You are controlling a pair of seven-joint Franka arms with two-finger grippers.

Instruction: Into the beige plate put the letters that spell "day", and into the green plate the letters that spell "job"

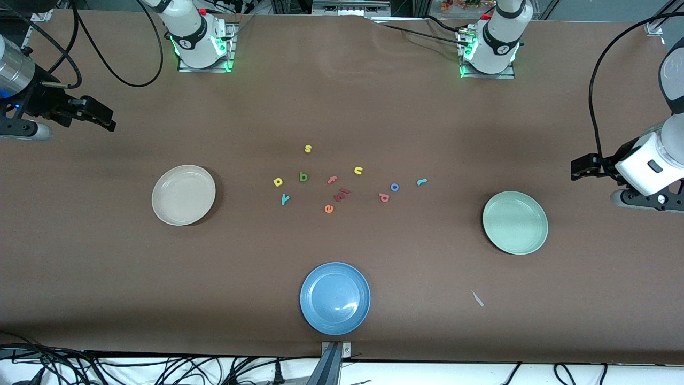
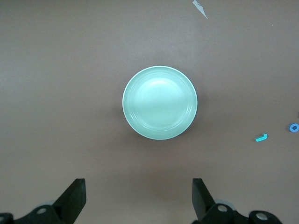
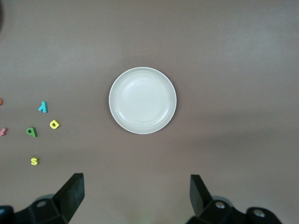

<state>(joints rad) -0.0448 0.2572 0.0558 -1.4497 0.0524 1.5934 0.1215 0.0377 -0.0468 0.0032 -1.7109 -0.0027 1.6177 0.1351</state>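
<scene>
The beige plate (image 1: 183, 194) (image 3: 142, 100) lies empty toward the right arm's end, the green plate (image 1: 515, 222) (image 2: 160, 103) empty toward the left arm's end. Between them on the table lie the yellow looped letter (image 1: 278, 182), teal "y" (image 1: 285, 199) and dark green letter (image 1: 303, 177), then the pinkish-red letter (image 1: 384, 197), blue "o" (image 1: 395, 187) and teal "j" (image 1: 421, 182). My right gripper (image 1: 104, 120) (image 3: 136, 183) hangs open high above the table beside the beige plate. My left gripper (image 1: 580, 168) (image 2: 138, 186) hangs open beside the green plate. Neither holds anything.
A blue plate (image 1: 335, 298) sits near the front edge. Other letters lie among the task's: yellow "s" (image 1: 308, 148), yellow "u" (image 1: 358, 170), pink "f" (image 1: 332, 179), orange "e" (image 1: 328, 209), dark red pieces (image 1: 341, 194). A pale scrap (image 1: 477, 298) lies nearer the camera than the green plate.
</scene>
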